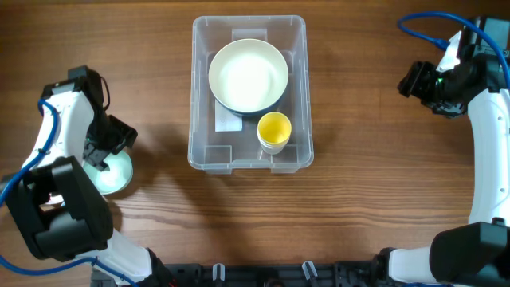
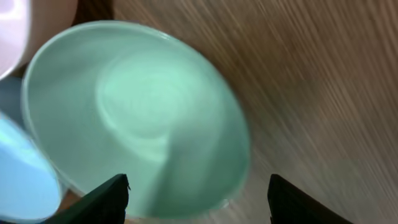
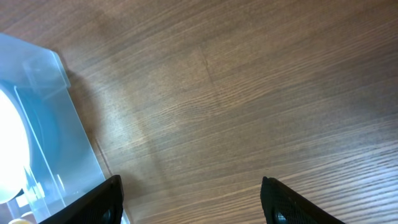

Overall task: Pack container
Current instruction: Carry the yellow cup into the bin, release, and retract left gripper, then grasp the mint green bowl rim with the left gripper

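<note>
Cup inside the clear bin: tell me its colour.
The cup is yellow inside with a paler, whitish outer wall; the overhead view shows it best.

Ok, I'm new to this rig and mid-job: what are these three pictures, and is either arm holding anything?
Two robot arms sit at a wooden table, each ending in a two-finger gripper. The wide picture looks down from above; the other two come from cameras on each wrist. In the middle stands the clear container, holding a white bowl and a yellow cup. The left gripper is open over a mint-green bowl; the right gripper is open over bare wood. Nothing is held.
</note>
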Robot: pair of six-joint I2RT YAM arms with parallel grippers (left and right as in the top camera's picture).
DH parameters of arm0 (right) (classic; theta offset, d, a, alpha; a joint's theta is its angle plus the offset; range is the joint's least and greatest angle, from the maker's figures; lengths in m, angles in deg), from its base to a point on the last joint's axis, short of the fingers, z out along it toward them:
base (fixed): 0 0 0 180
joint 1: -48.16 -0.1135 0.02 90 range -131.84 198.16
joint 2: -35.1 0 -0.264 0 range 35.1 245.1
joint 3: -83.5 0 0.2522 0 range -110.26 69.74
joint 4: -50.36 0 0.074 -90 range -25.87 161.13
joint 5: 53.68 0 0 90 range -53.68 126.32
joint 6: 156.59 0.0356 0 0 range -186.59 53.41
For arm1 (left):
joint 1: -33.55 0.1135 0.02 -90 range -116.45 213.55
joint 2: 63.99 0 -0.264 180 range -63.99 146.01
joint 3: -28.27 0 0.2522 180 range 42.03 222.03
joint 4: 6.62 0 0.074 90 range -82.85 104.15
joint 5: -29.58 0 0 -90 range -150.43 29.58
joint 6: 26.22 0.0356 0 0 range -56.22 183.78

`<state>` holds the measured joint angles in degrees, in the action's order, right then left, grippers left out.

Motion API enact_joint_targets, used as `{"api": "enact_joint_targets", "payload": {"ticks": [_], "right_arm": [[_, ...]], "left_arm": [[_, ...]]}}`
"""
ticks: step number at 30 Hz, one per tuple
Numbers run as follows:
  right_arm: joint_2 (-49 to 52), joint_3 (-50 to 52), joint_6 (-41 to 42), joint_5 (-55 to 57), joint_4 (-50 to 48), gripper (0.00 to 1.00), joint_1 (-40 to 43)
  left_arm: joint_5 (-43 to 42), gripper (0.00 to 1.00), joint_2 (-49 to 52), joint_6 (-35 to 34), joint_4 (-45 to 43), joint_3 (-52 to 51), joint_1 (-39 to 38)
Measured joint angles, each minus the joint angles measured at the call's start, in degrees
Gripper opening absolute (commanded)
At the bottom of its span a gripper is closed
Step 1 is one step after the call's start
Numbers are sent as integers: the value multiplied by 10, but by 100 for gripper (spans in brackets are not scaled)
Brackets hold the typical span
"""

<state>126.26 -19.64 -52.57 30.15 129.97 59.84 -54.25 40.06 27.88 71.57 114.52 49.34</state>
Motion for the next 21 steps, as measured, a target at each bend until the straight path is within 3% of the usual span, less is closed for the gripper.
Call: {"api": "enact_joint_targets", "payload": {"ticks": [3, 9, 15, 19, 21], "right_arm": [[0, 0, 0, 0, 0, 72, 0], [0, 0, 0, 0, 0, 72, 0], [0, 0, 0, 0, 2, 72, 0], [0, 0, 0, 0, 2, 72, 0], [0, 0, 0, 0, 2, 72, 0]], "left_arm": [[0, 70, 0, 2, -41, -34, 1], [-2, 43, 0, 22, -83, -48, 1], [-5, 43, 0, 26, -107, -51, 1], [-5, 36, 0, 26, -121, -66, 1], [-5, 26, 4, 26, -123, -71, 1]]}}
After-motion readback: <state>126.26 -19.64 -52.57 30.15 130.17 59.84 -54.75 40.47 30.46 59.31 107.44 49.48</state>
